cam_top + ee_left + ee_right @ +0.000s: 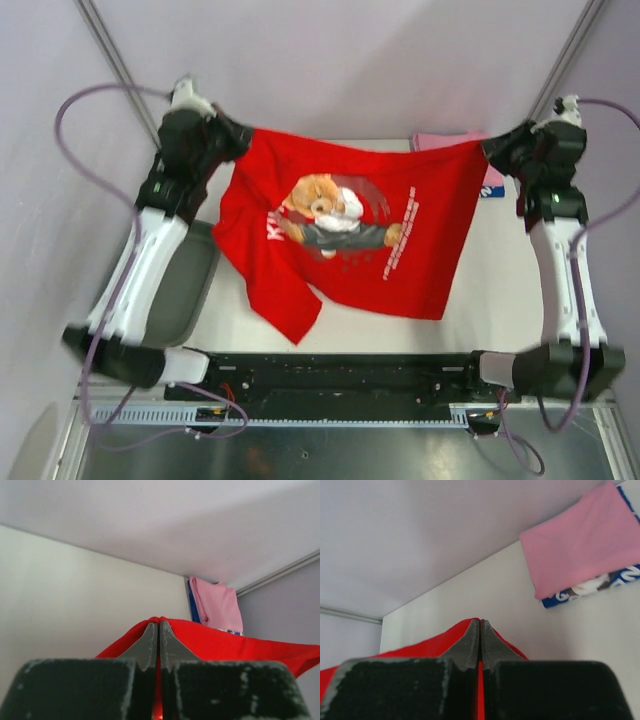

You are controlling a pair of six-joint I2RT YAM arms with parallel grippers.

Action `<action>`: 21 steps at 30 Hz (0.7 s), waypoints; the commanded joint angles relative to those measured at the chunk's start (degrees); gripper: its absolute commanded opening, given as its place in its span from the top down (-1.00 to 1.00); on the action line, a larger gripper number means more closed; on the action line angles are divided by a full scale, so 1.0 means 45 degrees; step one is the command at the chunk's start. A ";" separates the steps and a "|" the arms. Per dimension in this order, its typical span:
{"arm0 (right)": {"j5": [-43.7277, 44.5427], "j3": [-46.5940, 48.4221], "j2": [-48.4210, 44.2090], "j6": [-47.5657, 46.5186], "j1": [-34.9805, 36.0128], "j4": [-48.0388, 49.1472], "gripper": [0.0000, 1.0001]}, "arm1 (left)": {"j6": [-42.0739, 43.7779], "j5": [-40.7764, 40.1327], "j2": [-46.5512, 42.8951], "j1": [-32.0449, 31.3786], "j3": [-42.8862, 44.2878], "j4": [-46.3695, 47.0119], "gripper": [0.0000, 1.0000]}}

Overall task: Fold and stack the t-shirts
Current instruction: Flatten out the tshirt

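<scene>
The left gripper [236, 137] and right gripper [490, 150] are pinching the red shirt's [420, 265] corners, stretching it above the table [500, 290]; the pink shirt [438, 141] is lying far right.

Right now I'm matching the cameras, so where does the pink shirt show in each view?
Top external: pink shirt at the far edge, right of centre, peeking past the red shirt.
Left wrist: pink shirt right of centre, beyond the red shirt.
Right wrist: pink shirt upper right, on the blue shirt.
Shared landmark: the red shirt.
</scene>
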 commanded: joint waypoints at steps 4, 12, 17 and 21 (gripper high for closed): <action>-0.0771 0.5986 0.4366 0.1060 0.0072 0.2599 1.00 | -0.0190 0.4822 0.5245 0.2314 0.8577 0.1797 1.00; -0.1168 0.7652 0.5101 0.1171 0.0132 0.1734 1.00 | -0.0911 0.6100 0.5341 0.3546 0.8807 0.1808 1.00; -0.1383 0.2829 0.3271 0.1265 0.0062 0.2073 1.00 | -0.0755 0.6130 0.2951 0.3773 0.3416 0.1811 1.00; -0.1588 -0.1000 0.2114 0.1195 0.0001 0.1345 1.00 | -0.1040 0.6675 0.1281 0.3770 -0.1485 0.1800 1.00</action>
